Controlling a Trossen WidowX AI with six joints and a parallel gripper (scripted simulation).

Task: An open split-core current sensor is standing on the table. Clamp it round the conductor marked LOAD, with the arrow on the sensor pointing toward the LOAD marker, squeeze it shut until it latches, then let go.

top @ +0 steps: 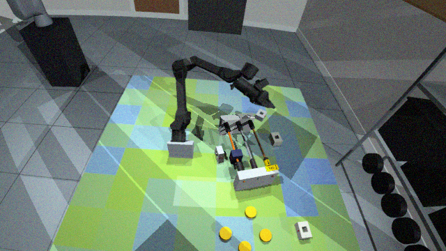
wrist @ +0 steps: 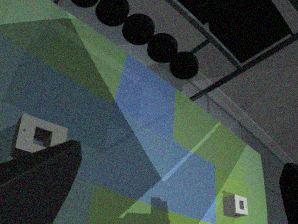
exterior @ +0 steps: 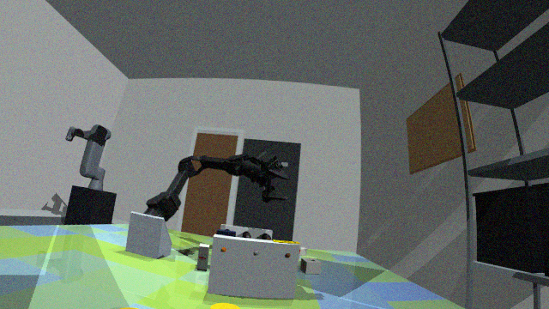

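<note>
My gripper [top: 272,105] [exterior: 286,187] [wrist: 185,164] is open and empty, high above the mat beyond the far end of the conductor stand. A small white and dark device [top: 220,154] [exterior: 203,257] stands upright just left of the stand; it looks like the open sensor, but its arrow cannot be read. The brown conductor [top: 258,141] is the rightmost of three and ends beside the yellow LOAD marker [top: 272,168] [exterior: 286,242] on the near end block [top: 256,179] [exterior: 253,270]. The wrist view shows neither sensor nor conductors.
A dark blue block [top: 236,155] sits round the orange conductor [top: 231,140]. The grey conductor [top: 247,141] runs between the others. White blocks with square holes [top: 276,139] [top: 304,230] [wrist: 55,129] [wrist: 235,205] lie right of the stand. Several yellow discs [top: 251,212] lie in front.
</note>
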